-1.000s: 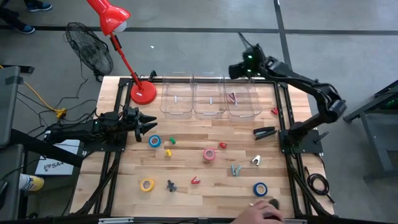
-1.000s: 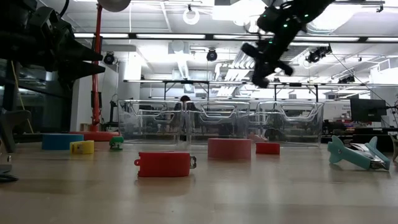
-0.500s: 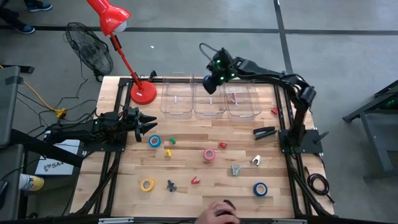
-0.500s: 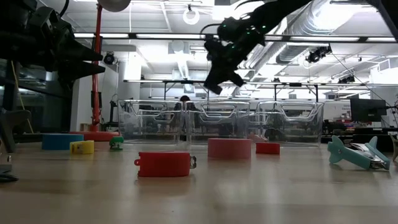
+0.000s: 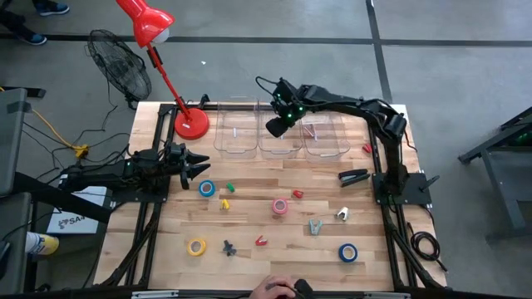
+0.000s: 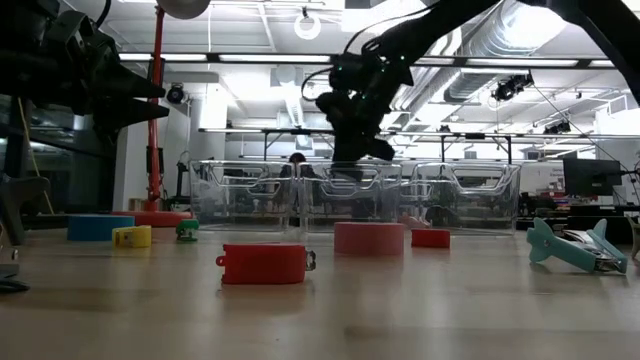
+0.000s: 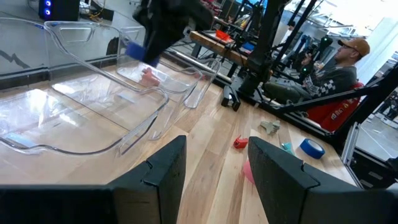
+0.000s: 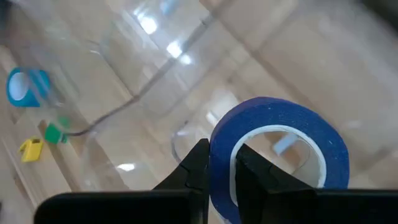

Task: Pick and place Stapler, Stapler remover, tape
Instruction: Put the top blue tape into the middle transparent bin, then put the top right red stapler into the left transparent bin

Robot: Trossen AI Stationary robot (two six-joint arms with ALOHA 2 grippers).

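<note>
Right tool (image 5: 277,126) is pinching a blue tape roll (image 8: 273,149) by its wall, hovering over the middle clear bin (image 5: 278,143) at the worktop's far edge; left tool (image 5: 199,166) is waiting open at left.

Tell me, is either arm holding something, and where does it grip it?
The right gripper pinches a blue tape roll by its ring wall. The left gripper is open, empty.
</note>
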